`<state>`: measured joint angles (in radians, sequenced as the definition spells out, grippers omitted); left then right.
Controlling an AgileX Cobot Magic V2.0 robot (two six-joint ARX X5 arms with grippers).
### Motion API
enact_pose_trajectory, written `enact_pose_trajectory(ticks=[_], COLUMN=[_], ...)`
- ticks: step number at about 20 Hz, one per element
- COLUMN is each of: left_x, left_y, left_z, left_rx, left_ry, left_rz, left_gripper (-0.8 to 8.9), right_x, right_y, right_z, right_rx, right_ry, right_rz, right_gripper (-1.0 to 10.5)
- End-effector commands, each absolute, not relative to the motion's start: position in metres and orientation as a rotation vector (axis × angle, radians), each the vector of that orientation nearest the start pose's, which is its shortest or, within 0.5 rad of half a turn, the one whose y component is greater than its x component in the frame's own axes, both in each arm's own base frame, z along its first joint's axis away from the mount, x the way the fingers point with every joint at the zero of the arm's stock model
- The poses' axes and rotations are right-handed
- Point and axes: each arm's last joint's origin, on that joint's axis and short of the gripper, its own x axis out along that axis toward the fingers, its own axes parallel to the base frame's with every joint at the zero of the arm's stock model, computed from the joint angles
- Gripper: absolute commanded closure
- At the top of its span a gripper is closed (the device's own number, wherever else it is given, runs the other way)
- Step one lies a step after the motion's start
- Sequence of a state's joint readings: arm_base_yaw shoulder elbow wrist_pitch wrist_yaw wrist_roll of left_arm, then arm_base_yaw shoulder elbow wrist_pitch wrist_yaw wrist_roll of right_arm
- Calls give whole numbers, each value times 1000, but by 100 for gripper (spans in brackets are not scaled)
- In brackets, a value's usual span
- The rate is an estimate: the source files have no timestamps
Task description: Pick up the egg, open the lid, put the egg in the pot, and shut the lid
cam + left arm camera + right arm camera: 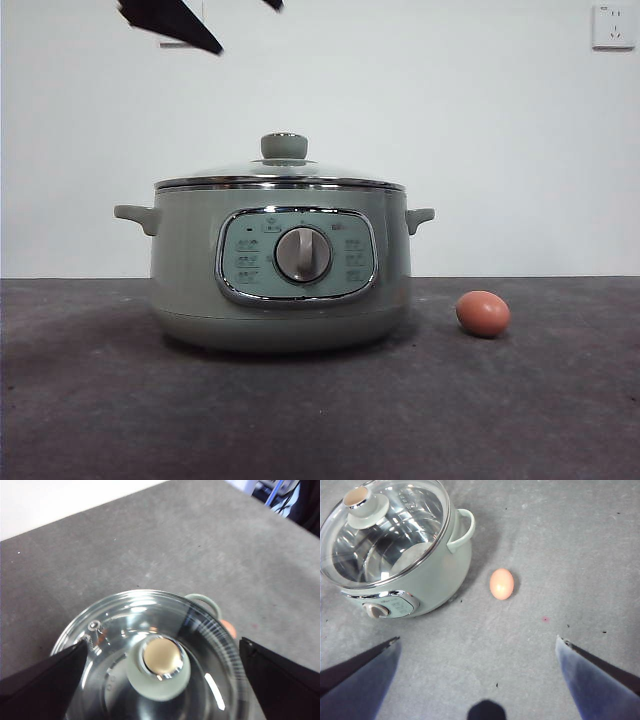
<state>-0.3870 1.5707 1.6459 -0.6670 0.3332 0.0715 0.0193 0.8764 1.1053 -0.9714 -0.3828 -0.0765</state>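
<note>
The pale green pot [280,270] stands mid-table with its glass lid [280,176] on and the green knob [284,146] upright. The reddish-brown egg [483,313] lies on the table to the pot's right, apart from it. My left gripper [162,644] hangs open high above the lid [210,645], its jaws open above the knob [160,666] without touching it. My right gripper [477,638] is open well above the table, with the egg [501,583] ahead of it and the pot [420,585] beside the egg. Nothing is held.
The dark grey table [100,420] runs back to a white wall with a socket [612,25]. A black arm tip [170,22] shows at the top left of the front view. The pot's side handles [136,215] stick out on both sides.
</note>
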Motion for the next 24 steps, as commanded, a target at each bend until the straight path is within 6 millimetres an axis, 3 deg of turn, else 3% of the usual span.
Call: enact_pose_trajectory(ticks=[1,6,11,19,22,24], left_x=[325,346,358,361,360,359], left_y=[-150,-172,-180,-182,-182,-184], left_z=[380,342,318,307,307,307], left_rx=[142,192,206,233,233,232], left_ry=[598,693,766,810,811,812], left_rz=[-724,-727,-722,-683,-684,-693], left_gripper=[60,60,60,73,345,381], right_x=[145,147,150,157,158,158], right_y=[14,14,14,14,14,14], right_z=[360,359,357,356,355,355], right_rx=[58,59,61,62,63,63], right_ry=[703,709,720,721,725,725], right_rz=[417,416,416,416,416,416], right_gripper=[285,285,286,287,287,287])
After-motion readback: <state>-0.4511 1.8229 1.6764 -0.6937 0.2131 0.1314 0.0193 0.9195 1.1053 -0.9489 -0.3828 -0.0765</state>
